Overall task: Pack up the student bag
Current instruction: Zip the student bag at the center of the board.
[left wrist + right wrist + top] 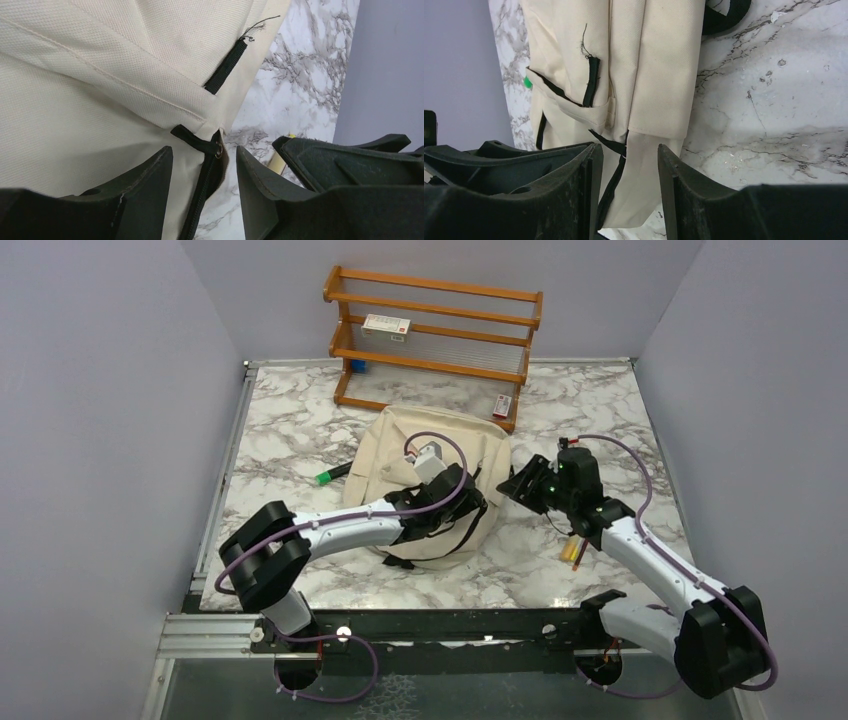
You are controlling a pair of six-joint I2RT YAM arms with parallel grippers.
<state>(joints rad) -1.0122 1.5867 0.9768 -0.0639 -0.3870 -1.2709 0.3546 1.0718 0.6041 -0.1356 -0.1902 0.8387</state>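
The left gripper [204, 152] has its two black fingers apart. The bag's black zipper [199, 192] runs between them and is not pinched. The right gripper [629, 150] is also apart, with a flap of the student bag [574, 45] between its fingers. Only the top view shows both arms bent low, meeting at the bag's right side. The bag is soft, cream, woven cloth. It lies flat in the middle of the marble table [300, 430]. A green-capped pen [330, 476] lies left of it, and a wooden shelf [440, 340] stands behind.
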